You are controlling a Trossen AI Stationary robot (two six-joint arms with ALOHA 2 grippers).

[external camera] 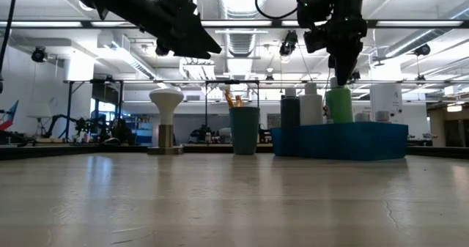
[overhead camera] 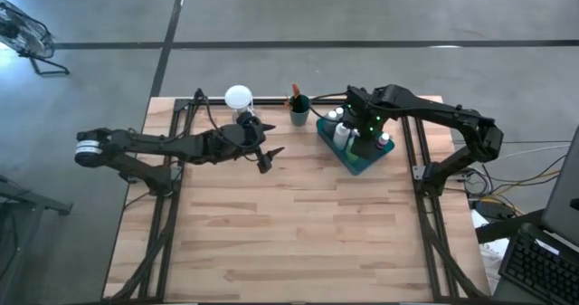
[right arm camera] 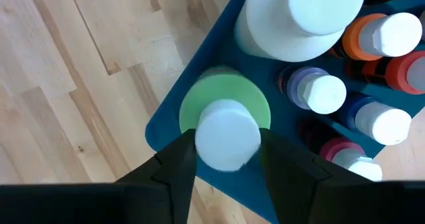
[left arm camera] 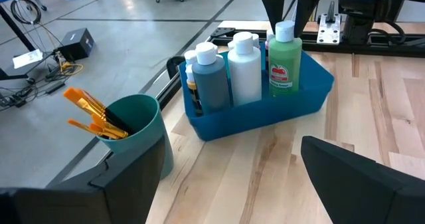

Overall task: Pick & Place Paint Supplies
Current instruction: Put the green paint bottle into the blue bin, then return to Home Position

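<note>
A blue tray (overhead camera: 355,163) stands at the table's far right and holds several white-capped paint bottles. Among them are a green one (left arm camera: 284,64), a white one (left arm camera: 244,68) and a grey-blue one (left arm camera: 210,81). My right gripper (right arm camera: 227,164) hangs over the tray, pointing down at the green bottle (right arm camera: 224,104). My left gripper (overhead camera: 269,157) is open and hovers above the bare table left of the tray, touching nothing. A teal cup (left arm camera: 136,131) of orange-handled brushes (left arm camera: 93,111) stands on the table near the far edge. My right gripper holds the green bottle by its white cap (right arm camera: 226,141), pinched between the two fingers (right arm camera: 176,164), one on each side. The fingers come from above, pointing down. The bottle stands upright with its lower part inside the tray (external camera: 341,141); whether its base rests there I cannot tell.
A round white-topped object on a metal base (overhead camera: 238,97) stands at the far edge, left of the cup (overhead camera: 298,112). Black frame rails run along the table's left and right sides. Bare wood (overhead camera: 298,233) stretches across the middle and near half of the table.
</note>
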